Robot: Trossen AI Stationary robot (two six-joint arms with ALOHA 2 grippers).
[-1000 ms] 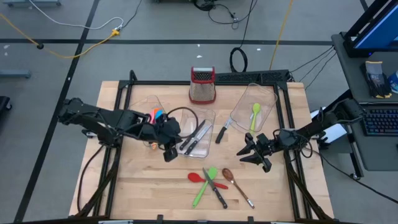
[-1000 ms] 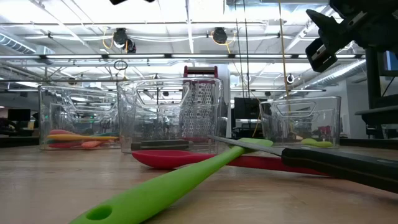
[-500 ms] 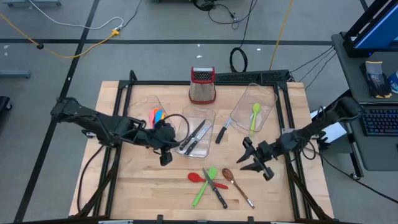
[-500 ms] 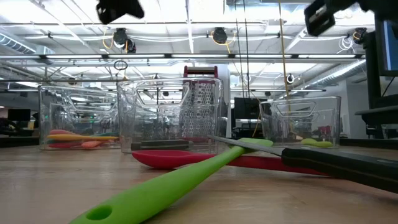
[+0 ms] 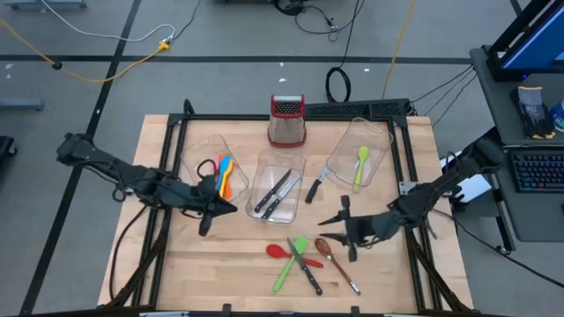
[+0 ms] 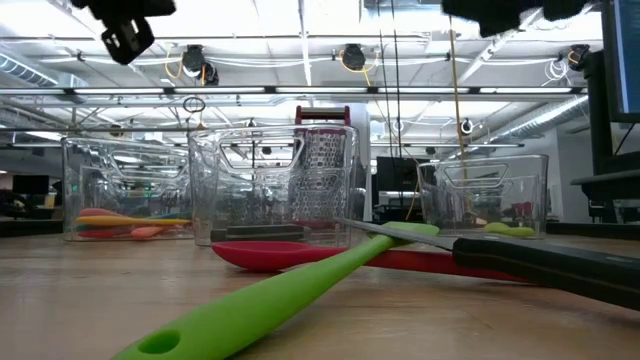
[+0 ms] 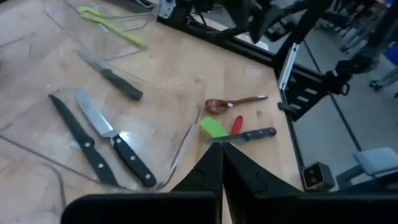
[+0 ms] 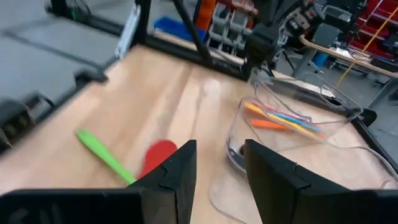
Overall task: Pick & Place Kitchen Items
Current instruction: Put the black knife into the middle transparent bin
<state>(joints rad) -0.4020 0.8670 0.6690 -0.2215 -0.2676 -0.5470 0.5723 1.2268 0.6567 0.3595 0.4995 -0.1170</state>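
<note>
**K:** Checking the high view first. Left tool [image 5: 231, 208] has backed off the middle bin [image 5: 276, 188] toward the left bin [image 5: 215, 167] and sits over bare counter [image 5: 220, 255], fingers pinched together, nothing between them. A second ago it was over the middle bin's near-left corner, slightly parted. The two black-handled knives [image 5: 275, 192] lie in that bin.

**M:** So the drop is done. Right side?

**K:** Right tool [image 5: 330, 220] has swung in from the right bin [image 5: 359, 154] and hangs beside the brown spoon [image 5: 335, 261], partway open, empty. Next to it lie the red spatula [image 5: 283, 252], the green spatula [image 5: 289, 264] and a loose knife [image 5: 307, 269], in one cluster. One more knife [image 5: 314, 187] lies between the middle and right bins.

**M:** Low view?

**K:** Both arms show only at the top edge, clear of the counter. The green spatula [image 6: 270, 300] lies over the red one [image 6: 290, 256], knife handle [image 6: 550, 262] at right. None of them has shifted.

**M:** Left wrist?

**K:** Fingertips [image 7: 219, 163] meet in a point, nothing caught. Knives [image 7: 102, 146] lie flat inside the bin ahead.

**M:** Right wrist?

**K:** Fingers [image 8: 174, 171] stand apart with a clear gap, looking over the green spatula [image 8: 102, 155] and red spatula [image 8: 157, 155]. My read: the left arm is retreating and the right one is reaching in over the counter, probably for a pick. Five pieces are left on the counter.
</note>
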